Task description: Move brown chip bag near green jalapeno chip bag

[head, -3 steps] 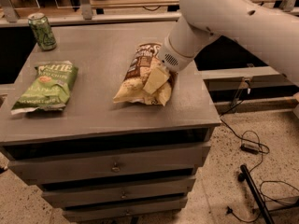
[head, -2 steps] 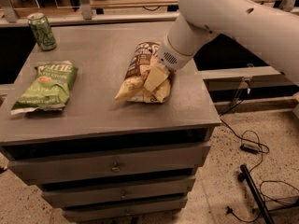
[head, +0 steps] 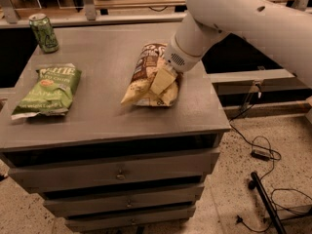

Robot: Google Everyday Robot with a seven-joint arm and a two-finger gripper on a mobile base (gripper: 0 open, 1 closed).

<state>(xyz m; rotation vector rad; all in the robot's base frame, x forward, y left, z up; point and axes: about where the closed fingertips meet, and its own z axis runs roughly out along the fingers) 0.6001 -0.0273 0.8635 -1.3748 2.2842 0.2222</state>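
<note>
The brown chip bag (head: 144, 79) lies crinkled on the right half of the grey cabinet top (head: 107, 48), dark brown end towards the back, pale yellow end towards the front. My gripper (head: 162, 82) comes down from the upper right on a white arm and rests on the bag's right side, covering part of it. The green jalapeno chip bag (head: 48, 89) lies flat near the top's left edge, about a bag's width to the left of the brown bag.
A green drink can (head: 44, 32) stands at the back left corner of the top. The cabinet has drawers (head: 117, 172) below. Black cables (head: 261, 150) and a dark stand leg lie on the speckled floor to the right.
</note>
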